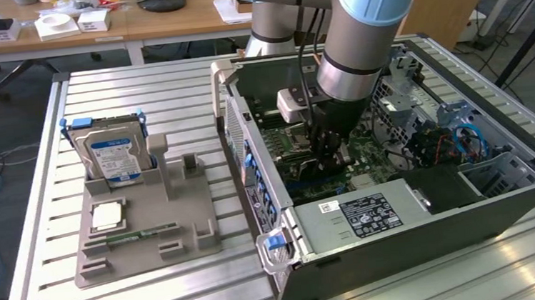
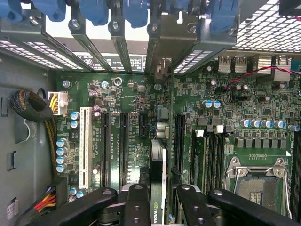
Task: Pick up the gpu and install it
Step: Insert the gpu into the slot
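gpu (image 2: 158,181) stands edge-on in the wrist view, clamped between the two black fingers (image 2: 136,205) of the pincer (image 2: 162,203), which is closed on the card's flat sides. The card hangs over the green motherboard (image 2: 122,99), in line with the row of long black expansion slots (image 2: 123,146) and beside the white slot (image 2: 85,146); whether its lower edge touches a slot cannot be told. Its far end points toward the rear slot openings under the blue latches (image 2: 136,9). The empty processor socket (image 2: 256,181) lies to one side of the card, well apart from it. In the exterior view the arm (image 1: 359,35) reaches straight down into the open computer case (image 1: 391,262), with the pincer (image 1: 331,161) low inside, just above the board and near the labelled power supply (image 1: 368,214). On the exterior view's left, a grey holder (image 1: 146,249) rests on the slatted metal worktop (image 1: 148,88), carrying an upright hard drive (image 1: 110,159) with a blue label, a flat square chip (image 1: 107,216) and a narrow green memory stick (image 1: 131,237).
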Robot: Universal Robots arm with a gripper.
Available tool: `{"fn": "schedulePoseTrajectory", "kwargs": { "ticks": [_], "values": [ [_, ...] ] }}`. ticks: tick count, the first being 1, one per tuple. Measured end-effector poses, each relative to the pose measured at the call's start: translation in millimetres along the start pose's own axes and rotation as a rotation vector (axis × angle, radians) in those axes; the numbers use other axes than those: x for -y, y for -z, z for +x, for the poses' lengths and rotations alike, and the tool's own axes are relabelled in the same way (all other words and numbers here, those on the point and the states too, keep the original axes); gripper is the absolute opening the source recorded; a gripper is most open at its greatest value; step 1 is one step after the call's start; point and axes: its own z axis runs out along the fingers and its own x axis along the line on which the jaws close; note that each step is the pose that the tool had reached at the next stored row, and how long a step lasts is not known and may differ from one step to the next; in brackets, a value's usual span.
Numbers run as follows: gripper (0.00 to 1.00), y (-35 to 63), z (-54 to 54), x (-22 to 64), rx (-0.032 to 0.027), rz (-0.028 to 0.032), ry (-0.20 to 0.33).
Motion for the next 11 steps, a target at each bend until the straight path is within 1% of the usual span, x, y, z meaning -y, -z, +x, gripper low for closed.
{"fn": "schedulePoseTrajectory", "kwargs": {
  "ticks": [11],
  "values": [
    [0.27,-0.1,0.0,-0.6,0.0,0.0,0.0]
  ]
}}
